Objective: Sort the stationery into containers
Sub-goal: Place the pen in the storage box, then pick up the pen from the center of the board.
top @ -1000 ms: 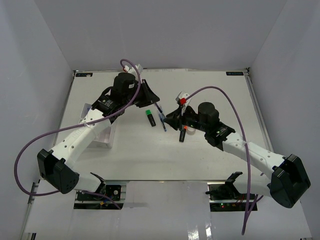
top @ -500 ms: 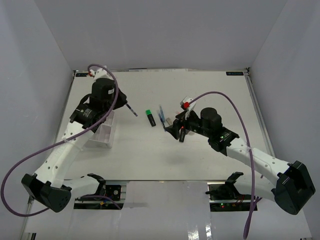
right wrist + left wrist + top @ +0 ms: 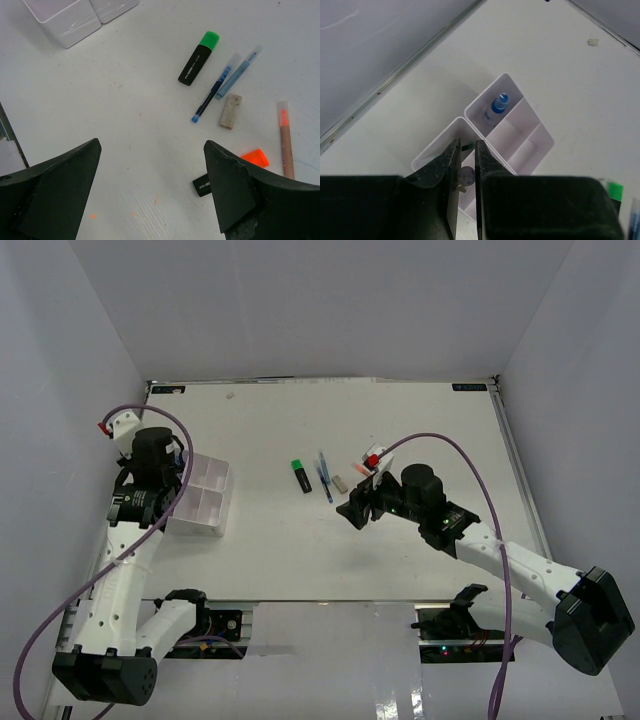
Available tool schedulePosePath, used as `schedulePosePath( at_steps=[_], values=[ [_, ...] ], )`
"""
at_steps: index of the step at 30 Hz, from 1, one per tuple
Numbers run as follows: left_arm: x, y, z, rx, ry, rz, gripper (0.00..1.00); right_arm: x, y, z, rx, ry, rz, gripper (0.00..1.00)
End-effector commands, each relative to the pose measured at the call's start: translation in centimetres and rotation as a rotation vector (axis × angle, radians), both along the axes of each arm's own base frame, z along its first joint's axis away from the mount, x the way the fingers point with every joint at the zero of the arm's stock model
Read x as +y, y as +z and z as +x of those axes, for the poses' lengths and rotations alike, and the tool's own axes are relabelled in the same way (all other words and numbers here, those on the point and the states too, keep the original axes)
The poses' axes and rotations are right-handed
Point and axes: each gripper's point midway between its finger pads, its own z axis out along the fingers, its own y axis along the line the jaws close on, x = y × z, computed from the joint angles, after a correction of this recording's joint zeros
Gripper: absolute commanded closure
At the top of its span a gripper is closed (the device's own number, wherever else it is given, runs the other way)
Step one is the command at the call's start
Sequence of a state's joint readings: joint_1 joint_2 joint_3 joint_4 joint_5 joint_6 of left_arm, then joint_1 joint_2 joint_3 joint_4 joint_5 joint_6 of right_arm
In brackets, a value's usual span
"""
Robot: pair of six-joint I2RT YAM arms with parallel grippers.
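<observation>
Left wrist cam is the only view of the left gripper (image 3: 466, 145) tips. The black fingers are nearly together, leaving a thin slit. A small dark bit sits at the far end of the slit; I can't tell what it is or whether it's pinched.

- Directly under the tips is the white translucent organizer tray (image 3: 530, 108), thin-walled with squarish compartments.
- The blue-capped clear bottle (image 3: 497, 106) lies in the compartment just past the tips.
- A small round clear thing shows in the slit, above the tray. It's the end of a pen held between the fingers.

Top cam gives the poses instead.
- **Left arm:** folded at its own left side, wrist above the tray's outer edge, aimed down.
- **Right arm:** stretched forward over the white table (image 3: 270, 550), wrist low, nose toward the loose stationery.

Right wrist cam shows the right gripper (image 3: 151, 147) spread wide, with nothing between its blocky black fingers.
- Ahead of the tips are the green-capped black highlighter (image 3: 198, 58), a dark blue pen (image 3: 210, 97) and a light blue pen (image 3: 239, 72), the two pens lying side by side.
- A rough tan block (image 3: 231, 111) lies just beside the pens' near ends.
- The orange-capped highlighter (image 3: 230, 172) is right against the finger on the view's right and partly hidden by it. The top cam has it under the gripper body.
- A thin pink-tipped pen (image 3: 285, 140) lies outside that finger.
</observation>
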State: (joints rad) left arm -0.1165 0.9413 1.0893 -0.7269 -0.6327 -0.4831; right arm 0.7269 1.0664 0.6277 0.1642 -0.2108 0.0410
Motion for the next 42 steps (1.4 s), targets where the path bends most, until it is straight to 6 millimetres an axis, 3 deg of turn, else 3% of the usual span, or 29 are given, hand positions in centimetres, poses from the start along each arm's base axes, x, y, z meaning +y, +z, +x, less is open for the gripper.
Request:
schedulePosePath(
  at_steps=[1,6,12,13,19,29,32,36,42],
  values=[
    [2.6,1.1,-0.7,-0.063,0.084,0.059,0.88,0.0,0.7,-0.4,-0.031,0.019,0.019,0.1],
    [3.8,0.0,-0.2,-0.093,0.131,0.058,0.88,0.0,0.5,-0.5,-0.029,0.023,0.017,0.1],
    [3.7,-1.5,0.6,-0.103,0.118,0.041,0.88,-0.2,0.3,-0.8,-0.03,0.026,0.018,0.1],
    [4.5,-2.1,0.4,-0.091,0.142,0.037,0.88,-0.3,0.1,-0.8,-0.026,0.024,0.015,0.1],
    [4.6,-4.7,0.3,-0.058,0.151,0.023,0.79,-0.2,-0.1,-0.7,-0.021,0.021,0.009,0.1],
    [4.5,-7.3,-0.2,-0.024,0.153,0.001,0.64,-0.1,-0.5,-0.7,-0.01,0.024,0.003,0.1],
    [4.5,-8.0,-0.4,-0.006,0.153,-0.005,0.53,-0.1,-0.5,-0.6,-0.009,0.024,0.002,0.1],
    [4.2,-7.8,-0.4,0.001,0.141,-0.019,0.4,-0.1,-0.5,-0.6,-0.007,0.022,-0.001,0.1],
    [3.3,-4.4,-0.1,-0.026,0.082,-0.039,0.19,-0.2,-0.6,0.1,0.006,-0.005,-0.027,0.1]
  ],
)
